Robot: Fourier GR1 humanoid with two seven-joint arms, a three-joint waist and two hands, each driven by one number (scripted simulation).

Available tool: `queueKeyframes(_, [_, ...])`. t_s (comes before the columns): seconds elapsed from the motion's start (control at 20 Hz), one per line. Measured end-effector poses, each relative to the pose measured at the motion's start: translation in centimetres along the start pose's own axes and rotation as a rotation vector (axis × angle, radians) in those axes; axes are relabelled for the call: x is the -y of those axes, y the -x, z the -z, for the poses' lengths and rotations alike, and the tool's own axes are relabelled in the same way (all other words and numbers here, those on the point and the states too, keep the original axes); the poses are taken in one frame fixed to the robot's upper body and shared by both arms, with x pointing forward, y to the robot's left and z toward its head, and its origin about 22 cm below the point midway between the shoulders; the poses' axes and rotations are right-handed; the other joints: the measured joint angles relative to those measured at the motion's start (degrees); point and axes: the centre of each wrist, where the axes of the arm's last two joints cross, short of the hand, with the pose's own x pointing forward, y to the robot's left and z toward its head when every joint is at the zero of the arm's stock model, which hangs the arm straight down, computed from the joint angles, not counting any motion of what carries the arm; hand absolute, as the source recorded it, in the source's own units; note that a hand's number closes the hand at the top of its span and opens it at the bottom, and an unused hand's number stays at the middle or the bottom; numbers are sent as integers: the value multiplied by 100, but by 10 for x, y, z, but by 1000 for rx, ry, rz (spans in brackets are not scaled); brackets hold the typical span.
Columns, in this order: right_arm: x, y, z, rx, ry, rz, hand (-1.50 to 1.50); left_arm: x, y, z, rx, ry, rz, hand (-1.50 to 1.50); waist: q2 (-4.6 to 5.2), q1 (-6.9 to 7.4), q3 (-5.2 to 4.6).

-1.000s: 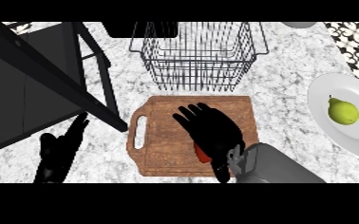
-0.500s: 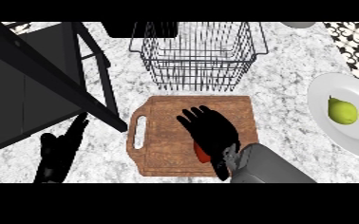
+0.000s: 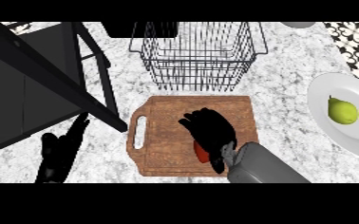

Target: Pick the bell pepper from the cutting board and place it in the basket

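Bell pepper [image 3: 199, 152] position: on the cutting board [image 3: 168, 123], in the board's near right part. Only a small red patch shows, at the near left edge of the right robot hand [image 3: 210, 130]. The remainder of the pepper lies under the palm and is hidden.

Right robot hand: it lies over the cutting board with the fingers pointing toward the board's far left area. The fingers are bent down over the pepper, and the palm covers it. The pictures show no gap between pepper and board, so whether the pepper is lifted off the board cannot be told. The grey forearm enters past the board's near right corner.

Left robot hand [image 3: 60, 147]: well to the left of the cutting board, resting on the bench [image 3: 280, 76], with straight fingers pointing away from the robot.

Basket [image 3: 198, 52]: a wire type, located just beyond the cutting board's far edge. No object shows inside it.

Plate [image 3: 329, 118]: white, to the right of the cutting board, at the view's edge. A green pear [image 3: 341, 110] lies on it.

Black frame [image 3: 42, 76]: to the left of the cutting board and beyond it.

Change against the earlier frames: the right robot hand has bent its fingers further over the pepper, and the forearm has shifted slightly to the left. The visible red patch remains at the same side of the palm. Cutting board, basket, plate, pear and left robot hand hold their positions.
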Motion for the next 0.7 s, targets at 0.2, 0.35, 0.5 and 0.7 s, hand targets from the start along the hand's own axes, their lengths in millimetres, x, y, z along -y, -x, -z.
queueKeyframes(0.2, [-3, 2, 1, 35, 22, -61, 150, -3, 1, 0, 5, 3, 1, 0, -3, 2, 8])
queueKeyframes(0.35, [-6, 5, 5, 52, 47, -111, 150, 0, -1, -1, 5, 1, 1, 0, -6, 18, 5])
queueKeyframes(0.5, [-7, 10, 8, 66, 68, -138, 150, -2, 1, 1, 2, 3, 7, 0, -11, 10, 5])
queueKeyframes(0.7, [-7, -4, 16, 56, 88, -146, 150, -5, 0, -1, 1, 3, 6, 0, -18, 19, 5])
